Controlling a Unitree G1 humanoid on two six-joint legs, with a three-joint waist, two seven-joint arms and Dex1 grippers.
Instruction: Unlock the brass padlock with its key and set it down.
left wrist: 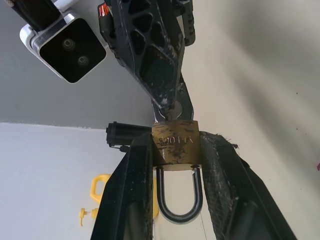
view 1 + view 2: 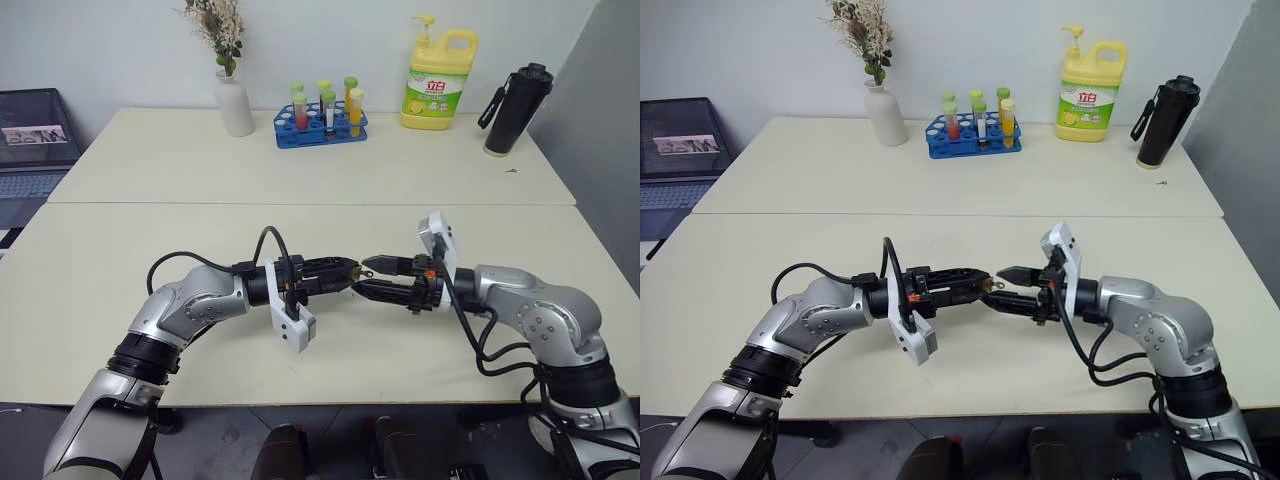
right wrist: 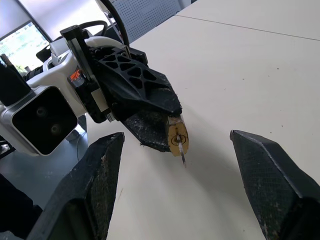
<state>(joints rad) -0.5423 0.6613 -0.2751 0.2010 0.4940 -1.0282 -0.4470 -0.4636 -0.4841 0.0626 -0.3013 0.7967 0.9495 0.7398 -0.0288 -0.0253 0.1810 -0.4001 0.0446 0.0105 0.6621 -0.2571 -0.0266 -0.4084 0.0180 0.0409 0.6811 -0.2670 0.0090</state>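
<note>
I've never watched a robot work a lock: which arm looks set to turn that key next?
Probably the right gripper: it is open, facing the key, while the left gripper clamps the brass padlock.

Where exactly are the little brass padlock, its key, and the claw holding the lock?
brass padlock [image 1: 176, 145], left wrist view, on its brass body.
key [image 3: 181, 156], right wrist view, on the silver part sticking out of the lock.
left claw [image 2: 345, 268], left eye view, between its fingertips.

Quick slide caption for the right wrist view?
Open right gripper faces the left gripper clamping the padlock, key inserted.
</note>
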